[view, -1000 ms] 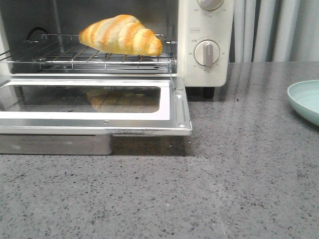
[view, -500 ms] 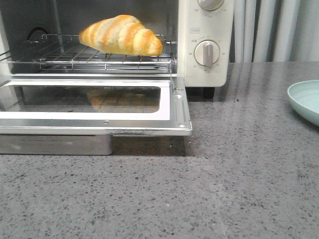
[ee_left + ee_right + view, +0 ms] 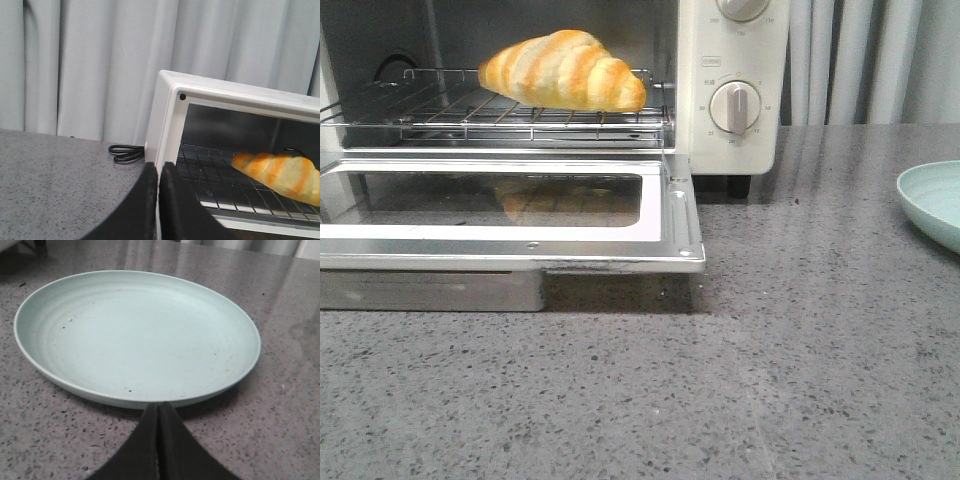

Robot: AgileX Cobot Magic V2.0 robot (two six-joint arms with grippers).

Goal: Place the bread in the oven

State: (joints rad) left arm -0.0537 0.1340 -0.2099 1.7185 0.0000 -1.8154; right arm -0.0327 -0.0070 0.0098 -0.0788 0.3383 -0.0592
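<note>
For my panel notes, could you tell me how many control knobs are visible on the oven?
2: one knob mid-panel, another above it, cut off by the frame; more may be hidden higher.

Low front view; close wrist views

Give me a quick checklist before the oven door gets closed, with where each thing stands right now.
1. Bread fully on the rack, inside the oven: ok.
2. Door path free of anything resting on it: ok; it lies open and flat, showing only the bread's reflection.
3. Left gripper empty: ok; fingers together, nothing between them, outside the oven's front edge.
4. Right gripper empty: ok; fingers together at the near rim of the plate.
5. Plate away from the door: ok; it sits far off to the right on the counter.
6. Knob setting: cannot tell.
</note>
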